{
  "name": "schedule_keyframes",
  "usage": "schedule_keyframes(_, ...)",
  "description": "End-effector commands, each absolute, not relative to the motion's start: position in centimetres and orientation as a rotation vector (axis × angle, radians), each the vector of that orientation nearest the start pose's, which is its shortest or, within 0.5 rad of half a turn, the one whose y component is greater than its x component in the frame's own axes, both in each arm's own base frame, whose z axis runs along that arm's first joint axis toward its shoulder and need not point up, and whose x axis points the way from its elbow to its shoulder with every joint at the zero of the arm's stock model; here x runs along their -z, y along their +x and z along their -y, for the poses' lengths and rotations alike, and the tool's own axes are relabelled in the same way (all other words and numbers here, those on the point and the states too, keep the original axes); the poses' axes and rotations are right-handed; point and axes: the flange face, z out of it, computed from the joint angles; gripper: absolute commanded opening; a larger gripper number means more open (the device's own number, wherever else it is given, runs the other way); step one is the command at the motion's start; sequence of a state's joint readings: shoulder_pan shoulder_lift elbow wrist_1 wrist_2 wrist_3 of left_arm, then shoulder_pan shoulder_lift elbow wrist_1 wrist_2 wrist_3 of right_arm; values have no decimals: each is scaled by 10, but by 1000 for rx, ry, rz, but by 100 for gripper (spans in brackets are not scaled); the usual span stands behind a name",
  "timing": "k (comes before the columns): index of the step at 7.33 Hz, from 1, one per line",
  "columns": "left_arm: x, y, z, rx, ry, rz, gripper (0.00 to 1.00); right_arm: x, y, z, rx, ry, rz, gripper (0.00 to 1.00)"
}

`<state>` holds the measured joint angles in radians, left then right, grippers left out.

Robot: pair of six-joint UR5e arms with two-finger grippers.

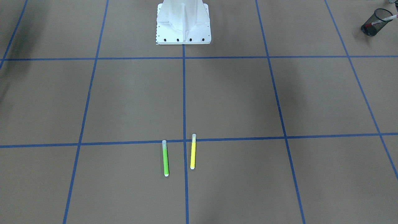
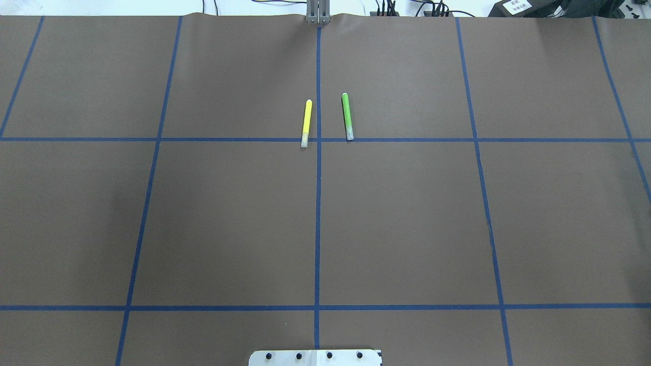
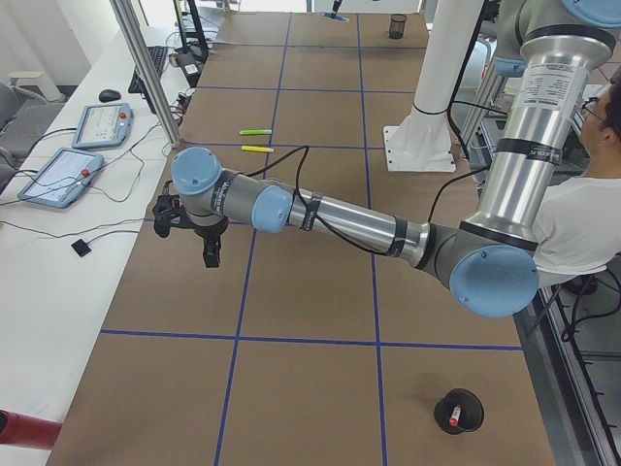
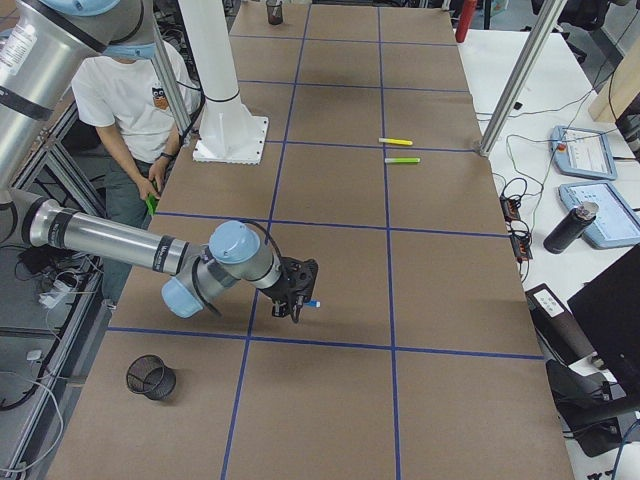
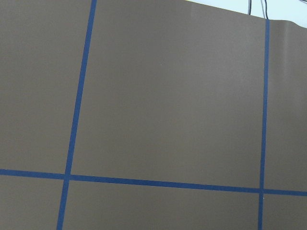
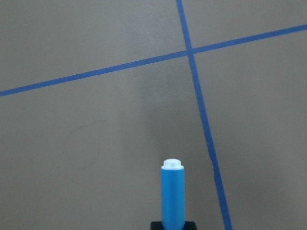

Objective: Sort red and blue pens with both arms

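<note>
Now, mesh cup [image 1: 377, 15] w/ red pen [image 1: 389, 17]

Silver-tube arms [image 3: 359, 218]; grey joints [image 3: 441, 250], pale blue caps [image 3: 493, 280]; white bolted pedestal [image 1: 183, 21].

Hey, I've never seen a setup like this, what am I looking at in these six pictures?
Two jointed silver robot arms, the left arm and the right arm, stand at a brown table marked with blue tape. Two pictures look down from opposite sides, two from the table's ends, two from wrist cameras. A green marker and a yellow marker lie side by side, apart. The right gripper holds a blue marker with a white end above the table. The left gripper hangs over bare table; open or shut, I cannot tell. A red marker with a white end sits in a black mesh cup.
</note>
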<state>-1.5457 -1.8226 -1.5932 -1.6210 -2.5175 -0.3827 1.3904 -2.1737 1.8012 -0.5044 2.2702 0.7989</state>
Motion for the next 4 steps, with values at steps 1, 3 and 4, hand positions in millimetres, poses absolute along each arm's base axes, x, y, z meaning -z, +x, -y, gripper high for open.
schedule_keyframes(1, -488, -36, 600, 171, 106, -980, 100, -692, 47, 175, -340, 358, 929, 0)
schedule_keyframes(3, -486, -36, 599, 171, 109, -981, 100, -692, 64, 105, -368, 438, 916, 0)
schedule_keyframes(4, -487, -36, 599, 171, 108, -981, 100, -692, 71, 82, -394, 492, 884, 0)
